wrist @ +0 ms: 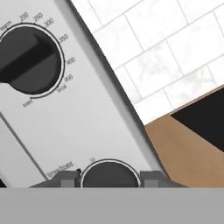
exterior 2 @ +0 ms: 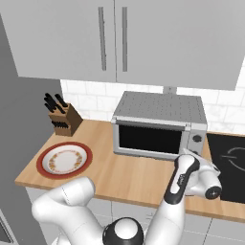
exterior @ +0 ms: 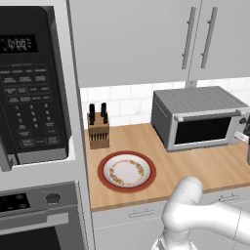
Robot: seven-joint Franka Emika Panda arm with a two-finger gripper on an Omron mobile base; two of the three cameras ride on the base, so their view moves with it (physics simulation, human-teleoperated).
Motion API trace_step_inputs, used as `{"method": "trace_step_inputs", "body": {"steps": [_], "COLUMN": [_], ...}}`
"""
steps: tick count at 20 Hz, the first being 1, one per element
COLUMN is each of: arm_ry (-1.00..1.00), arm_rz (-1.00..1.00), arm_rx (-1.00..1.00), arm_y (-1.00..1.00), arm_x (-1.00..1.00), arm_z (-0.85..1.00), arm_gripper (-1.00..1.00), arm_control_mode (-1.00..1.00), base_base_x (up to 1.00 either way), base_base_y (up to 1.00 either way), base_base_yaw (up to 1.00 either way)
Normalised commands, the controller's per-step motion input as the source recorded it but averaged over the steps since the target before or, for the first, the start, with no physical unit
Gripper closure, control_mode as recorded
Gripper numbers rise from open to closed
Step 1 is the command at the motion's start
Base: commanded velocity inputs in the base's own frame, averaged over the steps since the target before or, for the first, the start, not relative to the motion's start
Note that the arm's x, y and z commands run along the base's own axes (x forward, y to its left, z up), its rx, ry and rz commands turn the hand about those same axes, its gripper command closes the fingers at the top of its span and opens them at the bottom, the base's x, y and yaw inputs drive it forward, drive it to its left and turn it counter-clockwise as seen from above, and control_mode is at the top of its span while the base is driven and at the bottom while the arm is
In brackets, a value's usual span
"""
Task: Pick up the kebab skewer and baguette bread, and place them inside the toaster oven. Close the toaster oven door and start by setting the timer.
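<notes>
The toaster oven stands on the wooden counter with its dark glass door up and closed. My gripper is at the oven's right-hand control panel. Its two fingertips sit against either side of the lower black timer knob, shut on it. A larger temperature knob is above it. My hand is at the oven's right edge. The kebab skewer and the baguette bread are hidden from view; the plate holds neither.
A red-rimmed plate lies bare on the counter, left of the oven. A knife block stands behind it. The black microwave is built in at far left. A black cooktop lies right of the oven.
</notes>
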Motion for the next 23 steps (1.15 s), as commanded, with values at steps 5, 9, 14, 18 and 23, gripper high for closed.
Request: {"method": "trace_step_inputs", "body": {"steps": [5, 9, 14, 18, 23], "arm_ry": [0.0, 0.0, 0.0, 0.0, 0.0], "arm_rz": [0.0, 0.0, 0.0, -0.01, -0.01], "arm_rx": [0.16, 0.17, 0.15, 0.16, 0.15], "arm_y": [-0.01, -0.01, 0.0, 0.0, 0.0], "arm_x": [0.0, 0.0, 0.0, 0.0, 0.0], "arm_z": [-0.01, 0.0, -0.06, -0.06, -0.08], "arm_gripper": [1.0, 1.0, 1.0, 1.0, 1.0], "arm_control_mode": [-1.0, -1.0, -1.0, -1.0, -1.0], "base_base_x": [0.0, 0.0, 0.0, 0.0, 0.0], "base_base_y": [0.0, 0.0, 0.0, 0.0, 0.0], "base_base_yaw": [0.0, 0.0, 0.0, 0.0, 0.0]}}
